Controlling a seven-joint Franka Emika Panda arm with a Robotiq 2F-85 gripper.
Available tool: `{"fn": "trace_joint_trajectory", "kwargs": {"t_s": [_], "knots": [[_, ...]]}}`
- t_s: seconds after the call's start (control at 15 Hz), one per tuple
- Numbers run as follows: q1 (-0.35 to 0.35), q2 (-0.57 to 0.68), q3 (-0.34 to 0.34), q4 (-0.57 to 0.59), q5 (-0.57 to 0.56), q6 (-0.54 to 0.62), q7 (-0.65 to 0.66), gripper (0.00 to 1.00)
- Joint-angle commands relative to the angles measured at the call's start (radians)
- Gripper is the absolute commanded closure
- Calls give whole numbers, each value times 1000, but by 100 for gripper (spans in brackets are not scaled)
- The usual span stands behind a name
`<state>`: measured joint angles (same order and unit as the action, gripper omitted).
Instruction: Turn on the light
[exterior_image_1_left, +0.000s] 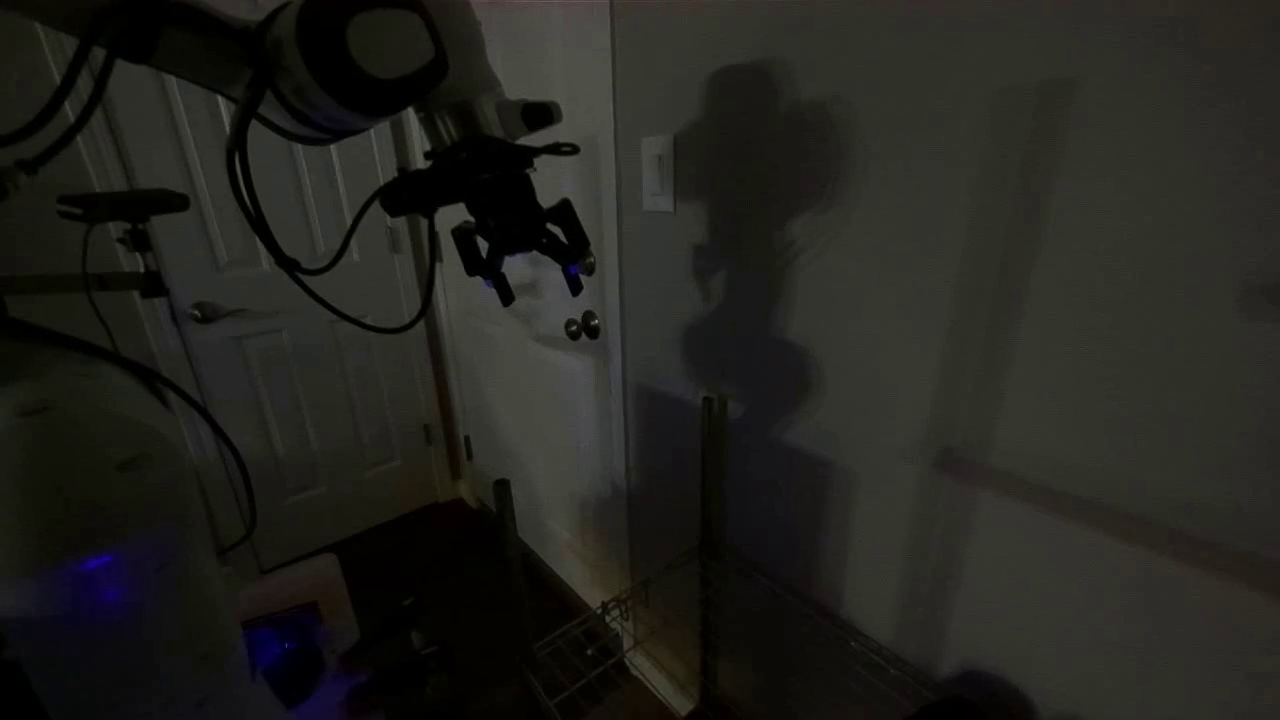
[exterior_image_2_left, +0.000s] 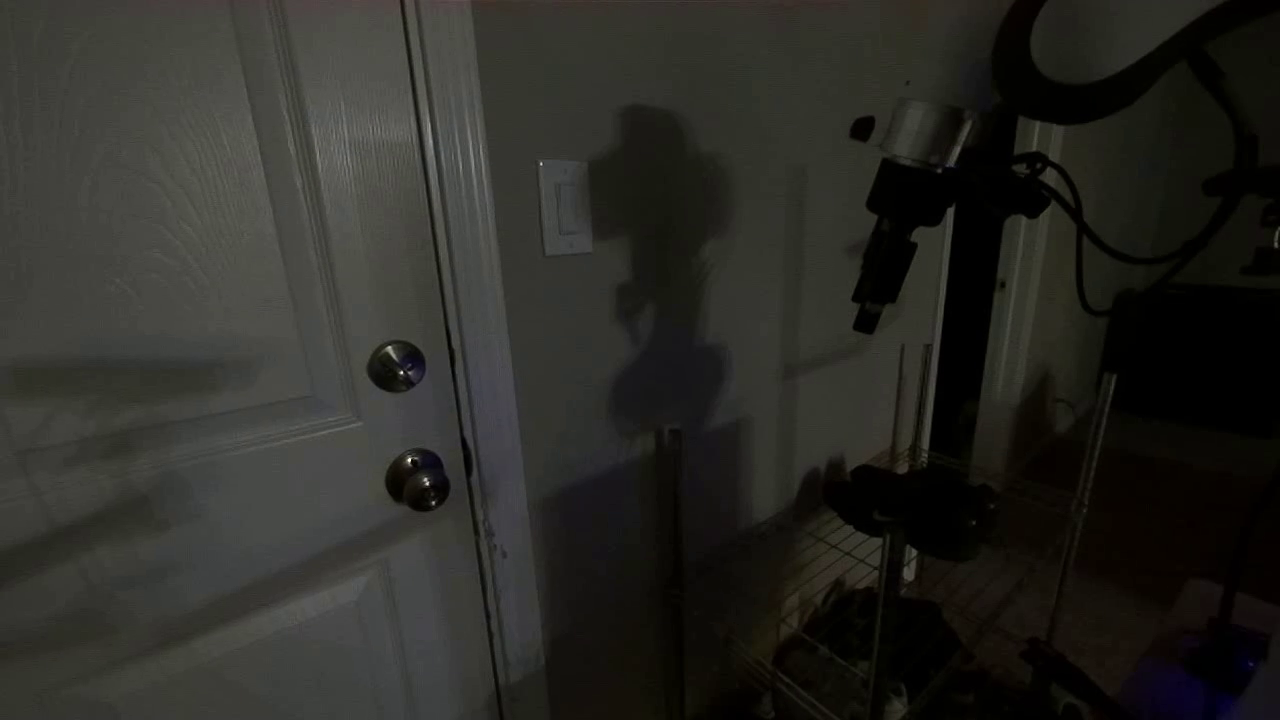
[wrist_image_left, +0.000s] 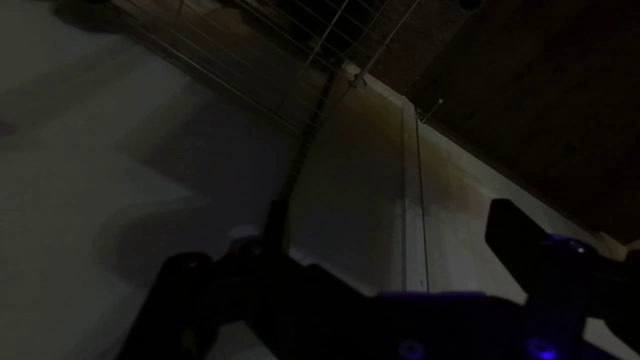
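The light switch is a small white upright plate on the wall beside the door frame. It shows in both exterior views (exterior_image_1_left: 657, 174) (exterior_image_2_left: 566, 207). No lamp is in view. My gripper hangs in the air with its fingers pointing down, apart from the switch, in both exterior views (exterior_image_1_left: 540, 290) (exterior_image_2_left: 867, 316). Its two fingers are spread with nothing between them. In the wrist view the open gripper (wrist_image_left: 390, 210) shows as dark fingers in front of wall, door edge and floor. The switch is out of the wrist view.
A white door with round knobs (exterior_image_2_left: 418, 481) stands beside the switch. A wire rack (exterior_image_2_left: 835, 550) stands below, with an upright post (exterior_image_1_left: 713, 480) near the wall under the switch. Another door (exterior_image_1_left: 290, 400) is behind the arm. The room is dark, and the arm's shadow falls near the switch.
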<state>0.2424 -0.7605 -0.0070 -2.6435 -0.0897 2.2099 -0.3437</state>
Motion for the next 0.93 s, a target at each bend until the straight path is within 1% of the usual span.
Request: {"fn": "trace_joint_trajectory", "kwargs": {"t_s": [0.0, 0.2, 0.4, 0.67, 0.87], "knots": [[-7, 0, 6, 3, 6, -3, -5, 0], [-7, 0, 6, 3, 6, -3, -5, 0], [-13, 41, 39, 33, -4, 10, 29, 0], [-12, 161, 101, 147, -6, 28, 88, 0], [-19, 251, 149, 246, -5, 40, 161, 0]]}}
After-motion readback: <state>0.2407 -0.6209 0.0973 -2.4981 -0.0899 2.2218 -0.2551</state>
